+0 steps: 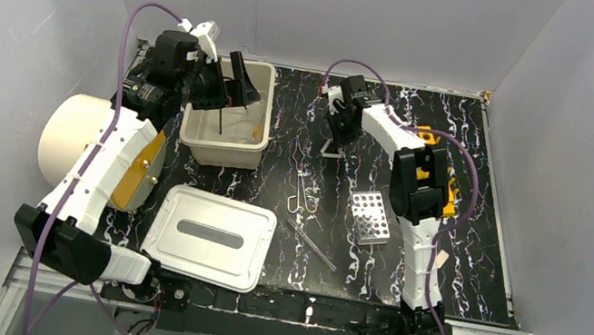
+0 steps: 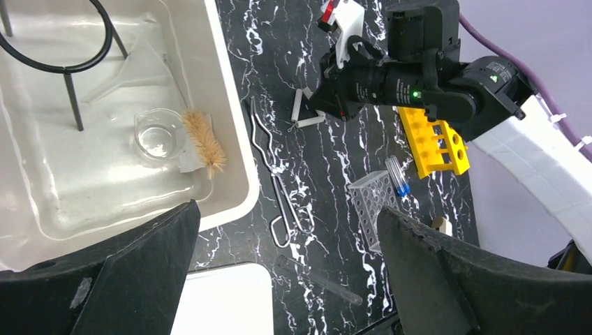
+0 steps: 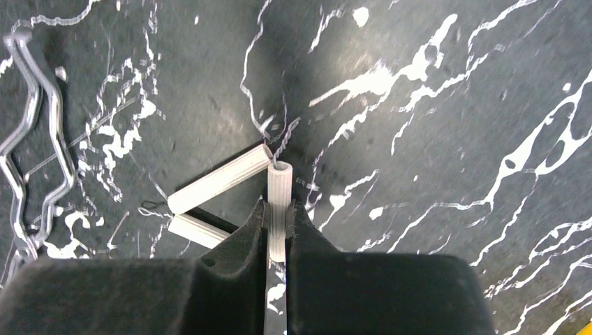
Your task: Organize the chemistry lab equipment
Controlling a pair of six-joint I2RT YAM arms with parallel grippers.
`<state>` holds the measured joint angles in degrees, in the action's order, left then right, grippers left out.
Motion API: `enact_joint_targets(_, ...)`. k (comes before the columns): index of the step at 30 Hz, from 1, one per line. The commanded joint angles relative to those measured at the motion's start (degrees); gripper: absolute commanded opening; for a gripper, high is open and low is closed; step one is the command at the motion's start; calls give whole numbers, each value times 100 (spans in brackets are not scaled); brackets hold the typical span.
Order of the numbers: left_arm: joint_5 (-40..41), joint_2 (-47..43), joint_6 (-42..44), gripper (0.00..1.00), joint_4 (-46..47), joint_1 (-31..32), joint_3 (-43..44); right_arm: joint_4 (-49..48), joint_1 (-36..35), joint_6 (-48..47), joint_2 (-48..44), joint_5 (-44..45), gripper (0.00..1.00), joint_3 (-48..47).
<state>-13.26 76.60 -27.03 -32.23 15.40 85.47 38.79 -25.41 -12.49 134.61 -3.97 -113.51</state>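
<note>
Right pincer (image 3: 279,206) clamps white tube triangle (image 3: 223,178); left pincer (image 2: 286,209) gapes over tray (image 2: 237,139) rim.

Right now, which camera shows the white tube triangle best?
The right wrist view: the white tube triangle is close, one tube clamped in the right tool. The top view shows it tiny; the left wrist view, partly hidden behind that tool.
</note>
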Motion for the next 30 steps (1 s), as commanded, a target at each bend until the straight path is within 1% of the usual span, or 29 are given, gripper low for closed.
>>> enact_joint_targets(1, -389, -41, -125, 98, 57, 22, 47, -433, -7, -101, -942, 128, 3, 605)
enact_joint_targets(3, -522, -10, -224, 98, 95, 19, 17, -662, 6, -27, -1355, 87, 2, 935)
enact_joint_targets(6, -828, 112, -373, 98, 169, 32, -2, -1059, 48, 149, -2093, -204, 2, 1543)
enact_joint_targets(12, -1652, 429, -848, 94, 602, 157, -27, -2036, 46, 515, -3664, -1140, 1, 2890)
enact_joint_targets(14, -1873, 606, -1077, 92, 727, 317, 48, -2228, 36, 618, -4109, -1434, 2, 3170)
enact_joint_targets(15, -1931, 694, -1157, 90, 771, 500, 108, -2230, 36, 663, -4264, -1534, 2, 3232)
enact_joint_targets(19, -1838, 1087, -1350, 84, 986, 1071, 273, -2152, 1, 790, -4680, -1944, 2, 3312)
enact_joint_targets(24, -1940, 1356, -1660, 73, 1501, 1347, 160, -2103, -24, 824, -4961, -2388, 3, 3438)
enact_joint_targets(30, -2021, 1487, -1864, 52, 1911, 1404, 0, -2118, -32, 869, -5058, -2598, 3, 3520)
